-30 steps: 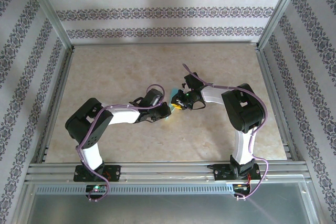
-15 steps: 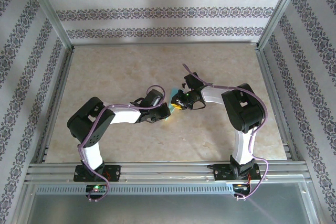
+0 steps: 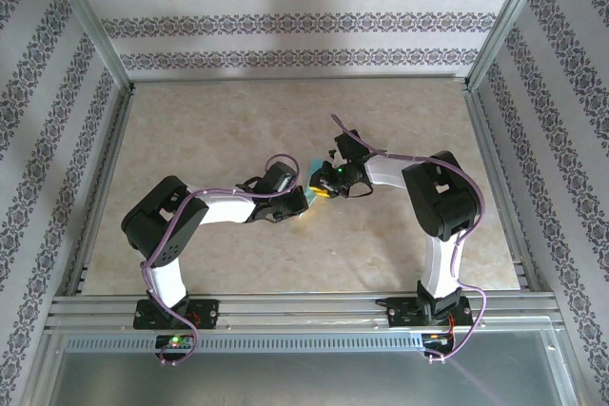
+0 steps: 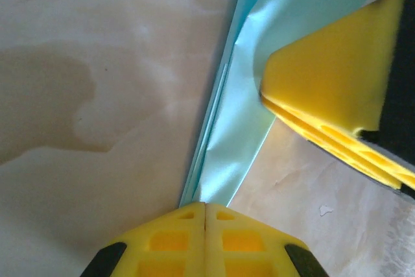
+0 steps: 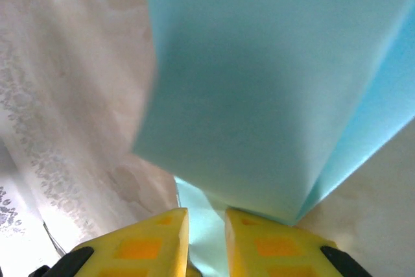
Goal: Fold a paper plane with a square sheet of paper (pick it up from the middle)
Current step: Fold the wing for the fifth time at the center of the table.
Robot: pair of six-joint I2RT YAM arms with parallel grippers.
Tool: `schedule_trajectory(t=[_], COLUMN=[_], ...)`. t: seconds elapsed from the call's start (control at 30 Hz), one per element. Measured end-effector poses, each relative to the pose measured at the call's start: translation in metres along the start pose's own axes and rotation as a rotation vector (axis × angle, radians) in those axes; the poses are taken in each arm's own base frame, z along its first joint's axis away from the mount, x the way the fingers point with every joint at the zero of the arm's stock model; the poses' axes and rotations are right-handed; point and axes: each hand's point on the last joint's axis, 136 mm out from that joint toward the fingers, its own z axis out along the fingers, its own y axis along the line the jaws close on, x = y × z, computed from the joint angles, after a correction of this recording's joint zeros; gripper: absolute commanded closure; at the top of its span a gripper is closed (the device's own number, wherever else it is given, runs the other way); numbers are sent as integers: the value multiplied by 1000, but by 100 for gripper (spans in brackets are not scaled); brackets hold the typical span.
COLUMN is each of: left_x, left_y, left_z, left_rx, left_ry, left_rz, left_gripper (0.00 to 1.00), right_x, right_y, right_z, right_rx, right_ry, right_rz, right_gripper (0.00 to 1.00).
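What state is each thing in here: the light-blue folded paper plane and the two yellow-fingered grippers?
Light-blue creased paper plane: folded into layers, gripped by the left gripper.
Left yellow-fingered gripper: shut on the paper plane, fingers pressed together.
Right yellow-fingered gripper: partly open at the paper plane, paper showing between its fingers.
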Motion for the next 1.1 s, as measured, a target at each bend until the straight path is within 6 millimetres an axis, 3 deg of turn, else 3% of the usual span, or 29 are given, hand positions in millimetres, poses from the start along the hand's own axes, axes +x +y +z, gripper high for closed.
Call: schedule_trajectory(t=[0.17,0.3,0.57,0.87,1.1], left_x=[0,0,0,0,0], left_y=[0,0,1,1,1], left_z=[0,0,0,-1,-1], left_rx=[-2,-6,-11,-14,-14], left_ry=[-1,1,4,3,3], left_rz=[0,-1,-2,-3,-3], left_gripper=[100,100,100,100,99], right_x=[-7,-1,23,25,24], right_y=[22,36,23,7,1], right_z=[-23,-34,-14,8,12], right_rx=[-47,-82,-53,-27,-14], right_ry=[-53,-79,-15,30,33], right_rz=[-100,-173,-192,-166,-151], right_gripper=[83,89,95,95,94])
